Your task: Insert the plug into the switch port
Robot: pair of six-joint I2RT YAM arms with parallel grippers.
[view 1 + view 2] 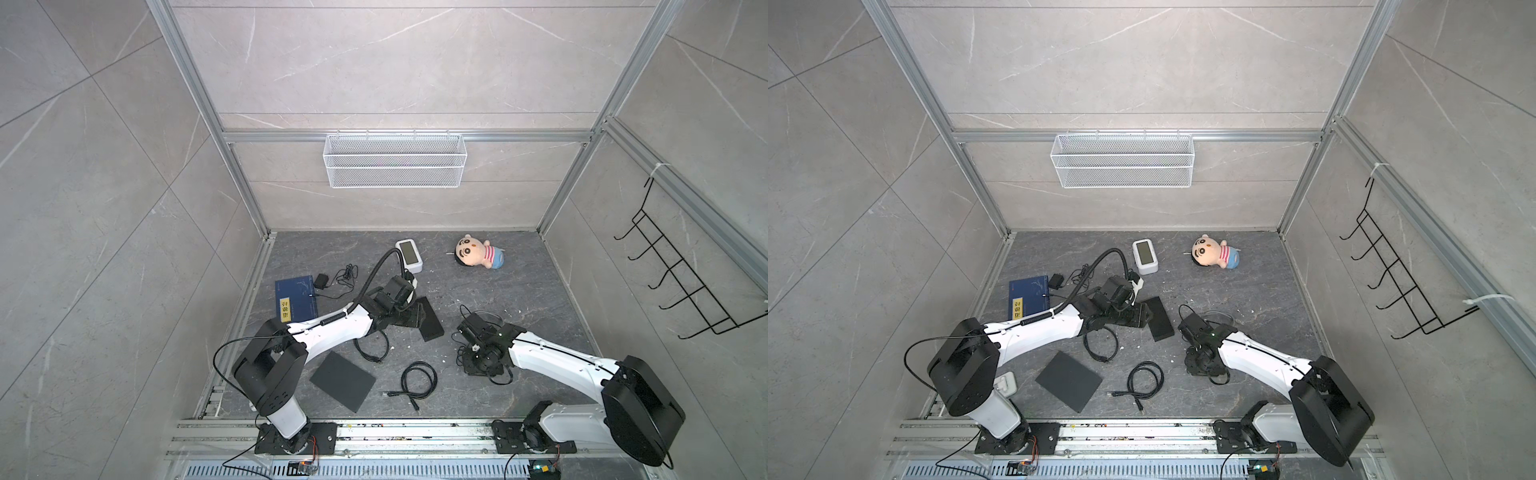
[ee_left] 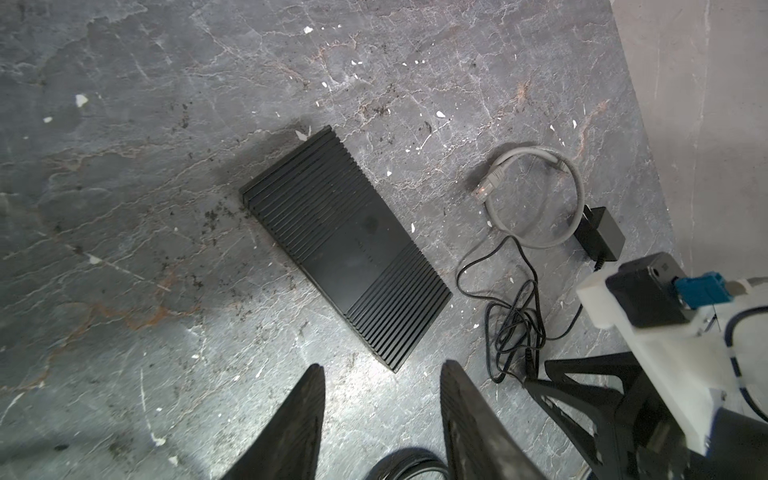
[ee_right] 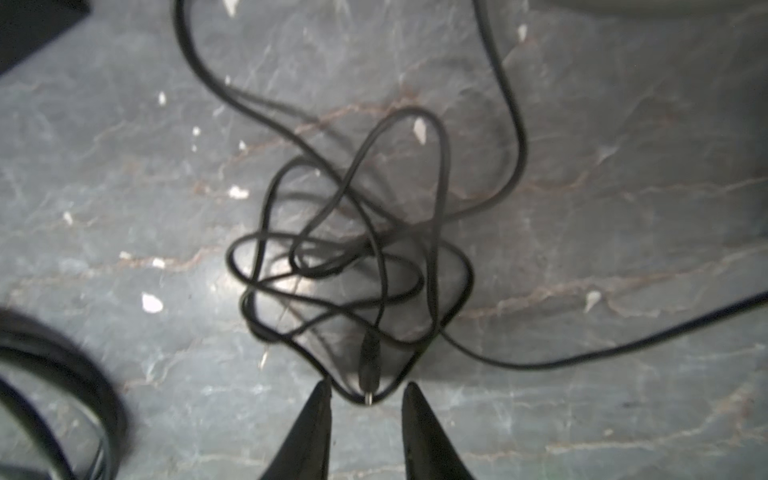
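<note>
I see the switch [image 2: 345,249], a black ribbed box, lying flat on the table [image 1: 519,291]. My left gripper [image 2: 381,368] hangs just off one short end of it, jaws apart and empty.

The plug [image 3: 369,365] is not in the switch. It lies on the table to the right of the switch, in the middle of its own tangled black cord [image 3: 353,257]. My right gripper [image 3: 365,390] is down over it with the jaws apart. The plug's metal tip sits in the gap, and neither finger visibly touches it. A loop of the cord curls round that tip and runs close under both fingertips, so the cord crowds the plug. The right wrist view is soft, so I cannot tell whether the loop touches the fingers.

The cord's adapter [image 2: 600,235] and a looped grey cable [image 2: 536,195] lie beside the switch's long side, between it and my right arm.

In a top view, a blue box [image 1: 296,299] lies to the left of the switch, past my left arm. A dark pad [image 1: 343,380] and a coiled black cable [image 1: 417,380] lie in front of the switch. A white device [image 1: 409,254] and a doll [image 1: 478,253] lie behind it.
</note>
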